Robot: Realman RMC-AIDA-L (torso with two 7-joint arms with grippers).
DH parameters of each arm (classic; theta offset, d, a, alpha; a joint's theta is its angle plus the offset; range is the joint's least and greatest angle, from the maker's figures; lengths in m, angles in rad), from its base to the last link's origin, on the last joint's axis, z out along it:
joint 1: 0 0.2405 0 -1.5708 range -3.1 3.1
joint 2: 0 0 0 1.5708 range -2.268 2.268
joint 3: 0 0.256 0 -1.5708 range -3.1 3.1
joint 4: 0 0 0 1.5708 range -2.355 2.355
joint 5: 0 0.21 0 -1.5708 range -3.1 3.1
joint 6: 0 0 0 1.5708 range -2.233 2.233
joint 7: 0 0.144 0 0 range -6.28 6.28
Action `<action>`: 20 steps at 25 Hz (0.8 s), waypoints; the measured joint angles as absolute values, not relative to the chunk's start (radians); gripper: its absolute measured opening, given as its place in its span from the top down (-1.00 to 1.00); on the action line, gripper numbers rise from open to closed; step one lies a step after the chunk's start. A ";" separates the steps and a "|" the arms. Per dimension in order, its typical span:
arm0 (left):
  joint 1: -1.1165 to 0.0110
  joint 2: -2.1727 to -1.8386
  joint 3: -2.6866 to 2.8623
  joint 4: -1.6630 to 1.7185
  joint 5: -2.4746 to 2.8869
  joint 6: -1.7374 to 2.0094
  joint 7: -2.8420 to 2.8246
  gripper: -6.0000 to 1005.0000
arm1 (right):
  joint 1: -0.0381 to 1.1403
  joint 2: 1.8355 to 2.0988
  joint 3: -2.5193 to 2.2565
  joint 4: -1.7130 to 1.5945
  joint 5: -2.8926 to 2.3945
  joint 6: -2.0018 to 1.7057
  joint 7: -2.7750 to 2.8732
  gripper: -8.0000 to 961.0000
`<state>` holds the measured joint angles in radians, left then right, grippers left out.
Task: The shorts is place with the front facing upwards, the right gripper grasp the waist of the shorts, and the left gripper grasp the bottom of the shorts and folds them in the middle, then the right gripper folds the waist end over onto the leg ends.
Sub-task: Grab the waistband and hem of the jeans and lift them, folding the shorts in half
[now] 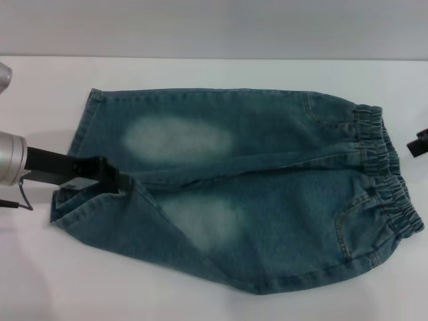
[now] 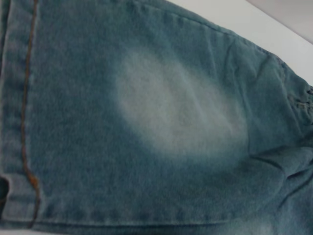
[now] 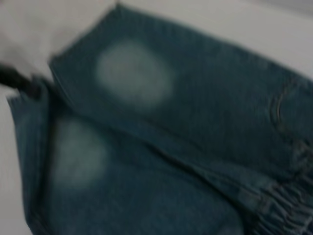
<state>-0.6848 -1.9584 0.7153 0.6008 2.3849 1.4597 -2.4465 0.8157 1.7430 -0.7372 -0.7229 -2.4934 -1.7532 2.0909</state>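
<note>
Shorts (image 1: 267,194) flat on white table (image 1: 214,301), front up, waist (image 1: 384,167) at 3 o'clock. Left gripper (image 1: 110,177) at 9 o'clock on leg ends (image 1: 73,194), apparently pinching hem. Right gripper (image 1: 418,142) barely visible at 3 o'clock; finger state unclear.

Setting: a robot test bench of laboratory or studio kind, not a home. Evidence: plain white tabletop (image 1: 221,304), unmarked; blank pale grey wall (image 1: 214,27) directly behind the tabletop's far edge; one pair of denim shorts (image 1: 281,221) laid flat on the tabletop.
</note>
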 joint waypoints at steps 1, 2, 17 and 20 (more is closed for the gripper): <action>-0.687 -1.958 0.715 0.601 2.385 1.459 -2.447 0.88 | 0.820 1.751 -0.749 -0.720 -2.513 -1.744 2.091 0.09; -0.691 -1.958 0.716 0.601 2.385 1.459 -2.448 0.88 | 0.822 1.757 -0.756 -0.717 -2.528 -1.738 2.091 0.09; -0.698 -1.954 0.711 0.605 2.384 1.459 -2.452 0.87 | 0.826 1.816 -0.813 -0.712 -2.715 -1.701 2.097 0.09; -0.698 -1.954 0.710 0.604 2.384 1.459 -2.453 0.87 | 0.825 1.824 -0.842 -0.708 -2.729 -1.701 2.097 0.09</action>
